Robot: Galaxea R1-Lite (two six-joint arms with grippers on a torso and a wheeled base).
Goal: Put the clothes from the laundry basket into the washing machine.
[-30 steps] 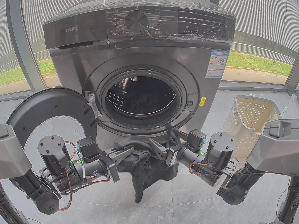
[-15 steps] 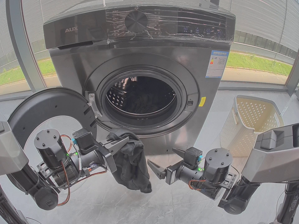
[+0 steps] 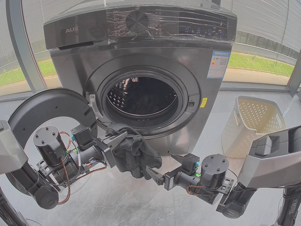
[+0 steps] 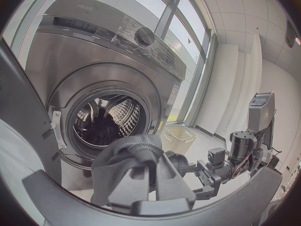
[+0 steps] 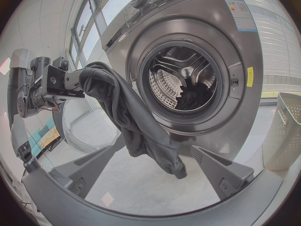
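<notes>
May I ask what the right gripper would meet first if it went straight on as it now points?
Probably the dark garment hanging from the left gripper, just ahead of the open right gripper; depth is hard to judge.

Open grey washing machine [image 3: 188, 63], dark clothes [image 3: 142, 101] in its drum [image 3: 116, 100], dark grey garment [image 3: 134, 154] hanging bunched from left gripper [image 3: 124, 137] below the opening, cream perforated laundry basket [image 3: 232, 132] standing at its right.

- The washing machine's [image 3: 141, 57] round opening [image 3: 142, 99] is unblocked, with dark clothes [image 3: 147, 102] low inside.
- Its door [image 3: 47, 113], open wide at the machine's left, walls off that side.
- A dark garment [image 3: 134, 151], clamped in the left gripper [image 3: 120, 142], hangs just below the opening.
- The laundry basket [image 3: 254, 123] stands to the machine's right, well apart from the opening.
</notes>
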